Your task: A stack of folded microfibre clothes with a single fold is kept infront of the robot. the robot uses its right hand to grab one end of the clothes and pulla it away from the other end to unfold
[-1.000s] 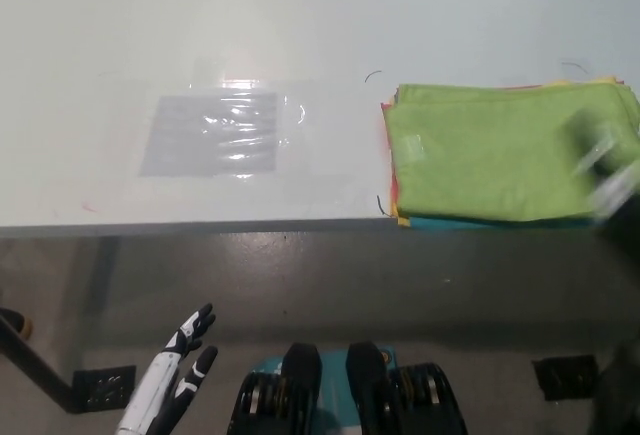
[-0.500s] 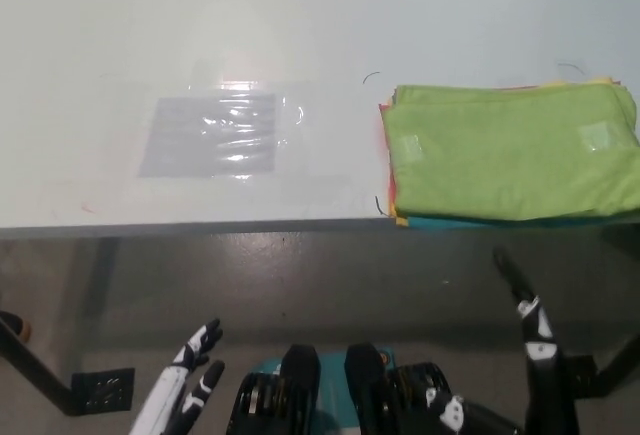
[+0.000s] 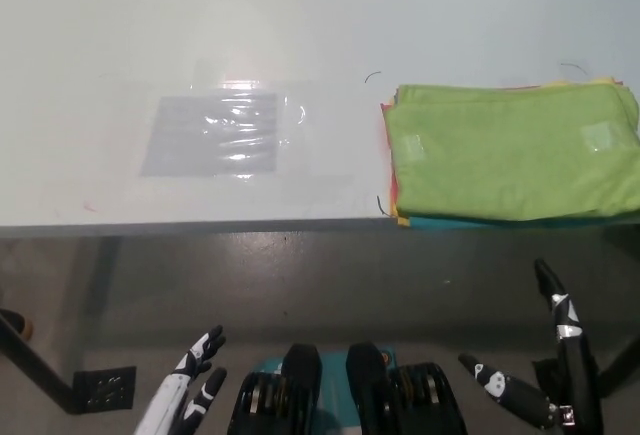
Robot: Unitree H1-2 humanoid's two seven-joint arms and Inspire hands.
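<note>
Below the table edge at lower right, the black right hand (image 3: pixel 545 375) hangs with fingers spread, holding nothing. The white left hand (image 3: pixel 192 387), cut off at the frame's bottom, is likewise spread and empty. The folded cloth stack (image 3: pixel 510 155) lies on the white table (image 3: pixel 200 35), its right edge cropped.

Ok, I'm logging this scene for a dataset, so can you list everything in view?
stack of folded cloths: one stack, green on top with teal, yellow and red edges showing, table's right near edge
clear plastic sheet: one, shiny, table's left centre
table: one, white, upper picture
floor plates: two, black, lower left and lower right
left hand: white, lower left, below the table, open
right hand: black, lower right, below the table, open
</note>
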